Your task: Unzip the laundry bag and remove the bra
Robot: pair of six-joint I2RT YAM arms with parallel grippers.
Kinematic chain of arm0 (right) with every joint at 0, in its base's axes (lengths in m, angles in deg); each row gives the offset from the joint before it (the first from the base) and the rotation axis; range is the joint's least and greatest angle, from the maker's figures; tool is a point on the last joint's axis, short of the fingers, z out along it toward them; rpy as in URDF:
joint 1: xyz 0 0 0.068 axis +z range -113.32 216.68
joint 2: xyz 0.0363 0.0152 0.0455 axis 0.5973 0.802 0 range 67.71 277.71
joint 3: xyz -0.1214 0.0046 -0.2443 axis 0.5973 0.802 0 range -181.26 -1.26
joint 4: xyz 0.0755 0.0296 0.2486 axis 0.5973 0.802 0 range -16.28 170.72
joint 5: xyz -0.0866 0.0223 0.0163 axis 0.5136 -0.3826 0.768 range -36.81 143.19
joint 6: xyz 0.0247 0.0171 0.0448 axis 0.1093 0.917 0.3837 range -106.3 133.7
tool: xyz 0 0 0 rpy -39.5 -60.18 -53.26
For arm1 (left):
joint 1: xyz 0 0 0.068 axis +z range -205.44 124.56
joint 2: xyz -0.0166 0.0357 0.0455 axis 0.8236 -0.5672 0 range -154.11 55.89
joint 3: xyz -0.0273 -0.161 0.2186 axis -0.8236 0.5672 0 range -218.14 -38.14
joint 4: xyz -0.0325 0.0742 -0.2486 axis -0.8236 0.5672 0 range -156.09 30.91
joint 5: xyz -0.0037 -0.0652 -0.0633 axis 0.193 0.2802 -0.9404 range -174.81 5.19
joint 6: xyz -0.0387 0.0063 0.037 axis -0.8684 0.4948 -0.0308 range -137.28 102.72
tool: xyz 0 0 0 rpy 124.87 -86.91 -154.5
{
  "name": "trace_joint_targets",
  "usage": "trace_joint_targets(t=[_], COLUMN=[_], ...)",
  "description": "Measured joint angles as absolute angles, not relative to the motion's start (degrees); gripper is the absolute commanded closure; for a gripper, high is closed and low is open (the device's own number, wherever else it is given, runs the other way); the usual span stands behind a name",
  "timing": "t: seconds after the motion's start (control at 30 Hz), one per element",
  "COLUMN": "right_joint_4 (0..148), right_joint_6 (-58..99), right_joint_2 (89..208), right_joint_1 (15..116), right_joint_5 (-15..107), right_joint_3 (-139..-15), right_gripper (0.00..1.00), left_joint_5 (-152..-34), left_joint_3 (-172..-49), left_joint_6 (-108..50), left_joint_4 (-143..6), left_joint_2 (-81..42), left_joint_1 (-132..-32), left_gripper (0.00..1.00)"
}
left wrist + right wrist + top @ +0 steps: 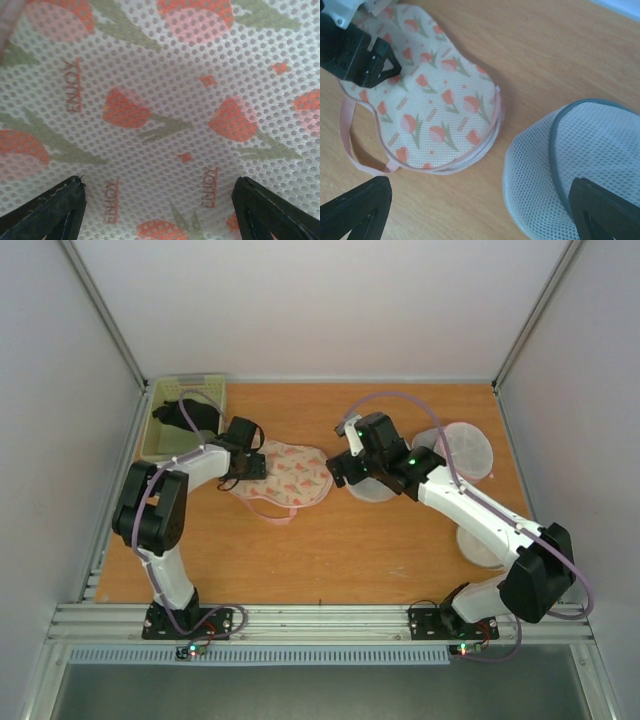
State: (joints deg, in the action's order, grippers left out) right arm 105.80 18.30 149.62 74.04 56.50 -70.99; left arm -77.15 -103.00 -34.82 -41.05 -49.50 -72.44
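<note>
as laundry bag [298, 476] lies flat, left gripper [247, 466] spread above

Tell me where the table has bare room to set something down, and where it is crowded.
The widest bare patch of the table lies in front, between the laundry bag and the near edge. A smaller patch lies at the far edge, between the green bin and the right arm. The right side is crowded with white mesh bags.

One laundry bag [296, 476], one bra [186, 416], one green basket [152, 445], at least three white mesh bags [468, 448], two arms [480, 515].
</note>
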Motion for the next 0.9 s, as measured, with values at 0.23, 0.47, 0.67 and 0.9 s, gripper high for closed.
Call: trace_joint_targets(t=[0.23,0.47,0.67,0.9], right_joint_4=[102.61,94.96,82.98,63.74], right_joint_6=[20.2,22.37,24.2,22.04], right_joint_2=[144.44,136.55,129.51,123.24], right_joint_1=[69.08,61.59,54.07,49.87], right_joint_5=[55.96,54.86,55.06,60.35], right_joint_3=[-68.24,-61.99,-53.27,-37.44], right_gripper=[0.02,0.02,0.02,0.01], left_joint_5=[-78.77,-78.59,-69.61,-53.54], left_joint_3=[-100.97,-94.56,-81.75,-65.27], left_joint_6=[-34.27,-30.89,-26.32,-22.14], left_joint_4=[-42.03,-52.44,-69.95,-91.82], left_joint_2=[-42.15,-23.49,-6.64,-6.22], left_joint_1=[-73.07,-74.82,-74.6,-72.0], left_gripper=[0.02,0.01,0.01,0.01])
